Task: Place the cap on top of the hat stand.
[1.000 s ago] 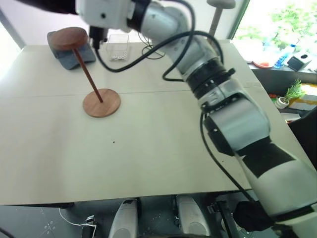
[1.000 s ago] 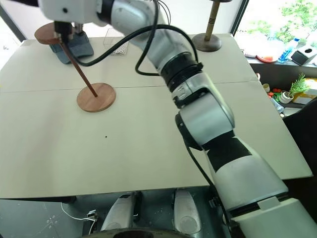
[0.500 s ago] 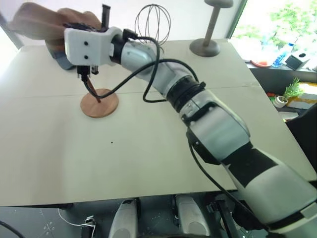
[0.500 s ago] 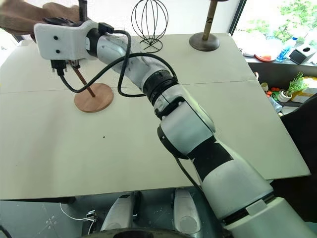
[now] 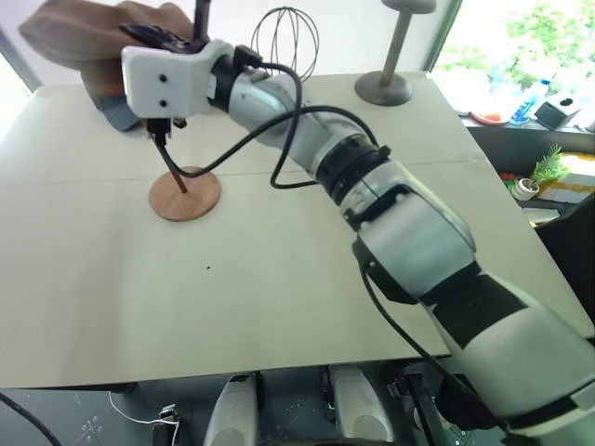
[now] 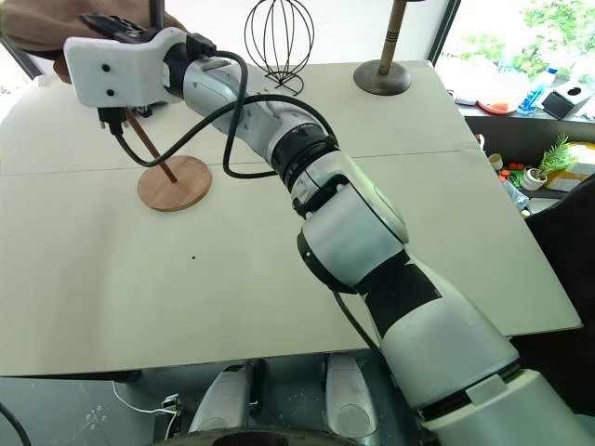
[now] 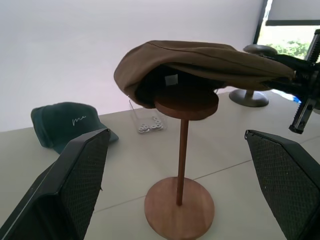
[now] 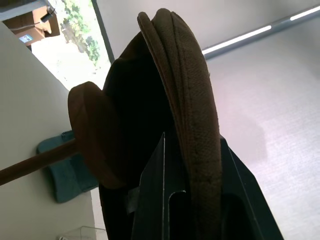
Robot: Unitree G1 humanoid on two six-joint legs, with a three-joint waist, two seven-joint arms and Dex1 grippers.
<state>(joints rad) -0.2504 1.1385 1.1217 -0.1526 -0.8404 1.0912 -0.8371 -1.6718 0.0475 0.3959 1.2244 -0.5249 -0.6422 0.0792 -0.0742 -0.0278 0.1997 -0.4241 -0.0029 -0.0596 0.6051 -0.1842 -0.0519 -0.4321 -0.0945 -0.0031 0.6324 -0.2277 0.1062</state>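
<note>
The robot's right arm stretches diagonally across to its far left, wrist raised. Its right pincer (image 8: 192, 165) is clamped on the brim of the cap (image 7: 200, 62). The left pincer (image 7: 177, 195) has its two black fingers (image 7: 75, 180) spread wide apart, holding nothing.

Bright daylight from window (image 5: 521, 37) beyond tabletop's far right corner, overexposed there. Pale beige tabletop (image 5: 279, 297) evenly lit, shadows soft. Left wrist view: backlit, white wall (image 7: 75, 50) glary; fingers (image 7: 75, 185) slightly soft.
</note>
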